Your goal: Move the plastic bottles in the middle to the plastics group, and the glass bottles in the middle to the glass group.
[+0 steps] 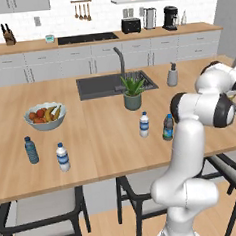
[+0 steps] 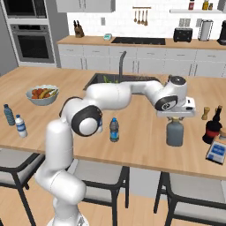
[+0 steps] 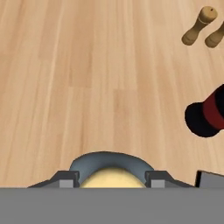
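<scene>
We have the wooden island counter (image 2: 145, 145) under us, and on its right part stands the glass bottle (image 2: 175, 132), squat and grey-blue, upright, its long axis vertical and its tan stopper (image 3: 113, 178) pointing straight up into the hand. Our gripper (image 2: 175, 117) sits directly over that neck. In the hand view the two finger tips (image 3: 66, 179) stand on either side of the stopper with the bottle's shoulder curving beneath, so the fingers are narrowly spread around the neck; we cannot tell whether they actually press on it or whether the base rests on the wood.

Just beside it to the right are a dark bottle with a red band (image 2: 212, 127), a pair of wooden grinders (image 3: 200, 26) and a blue-and-white card (image 2: 216, 153).

As we judge it, the chief risk is this crowding: a heavy, top-held bottle may swing or slip off a short neck and knock the dark bottle over. A grip on the stopper alone could also pull loose.

The two plastic bottles, one white-bodied (image 1: 144, 124) and one dark-bodied (image 1: 168, 127), stand upright mid-counter, near each other. The plastics group, an all-blue bottle (image 1: 31, 150) and a clear one (image 1: 63, 157), stands well apart at the left end, in front of the fruit bowl (image 1: 44, 115).
</scene>
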You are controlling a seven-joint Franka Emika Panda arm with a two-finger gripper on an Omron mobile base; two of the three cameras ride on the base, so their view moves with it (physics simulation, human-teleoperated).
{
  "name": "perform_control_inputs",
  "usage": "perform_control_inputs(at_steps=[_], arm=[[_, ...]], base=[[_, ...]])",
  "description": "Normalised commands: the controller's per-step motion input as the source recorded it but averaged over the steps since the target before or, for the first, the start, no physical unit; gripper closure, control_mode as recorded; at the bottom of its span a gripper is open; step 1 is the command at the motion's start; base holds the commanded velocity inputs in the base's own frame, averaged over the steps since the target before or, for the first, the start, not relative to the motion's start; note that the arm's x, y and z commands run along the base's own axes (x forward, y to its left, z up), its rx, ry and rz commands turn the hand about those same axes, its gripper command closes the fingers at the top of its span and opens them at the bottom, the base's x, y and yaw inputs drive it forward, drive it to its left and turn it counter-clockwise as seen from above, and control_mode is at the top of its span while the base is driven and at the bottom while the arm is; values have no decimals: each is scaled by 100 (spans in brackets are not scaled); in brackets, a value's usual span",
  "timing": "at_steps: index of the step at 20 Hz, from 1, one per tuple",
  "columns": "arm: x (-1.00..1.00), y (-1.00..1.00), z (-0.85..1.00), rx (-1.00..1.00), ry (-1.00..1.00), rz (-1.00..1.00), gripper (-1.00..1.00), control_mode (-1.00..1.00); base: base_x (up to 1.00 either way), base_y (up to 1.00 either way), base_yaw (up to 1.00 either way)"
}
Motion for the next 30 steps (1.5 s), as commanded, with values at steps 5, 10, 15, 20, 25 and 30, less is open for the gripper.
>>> perform_control_inputs(at_steps=[5,10,15,20,25,30], arm=[[28,-43,0,2,0,-2,100,-100],[2,-44,2,15,0,-2,100,-100],[4,-44,0,14,0,-3,100,-100],[2,1,15,0,0,0,100,-100],[0,20,0,-12,-1,0,100,-100],[14,20,-14,-19,-5,0,100,-100]], base=[[0,0,0],[0,0,0],[0,0,0],[0,0,0],[0,0,0],[0,0,0]])
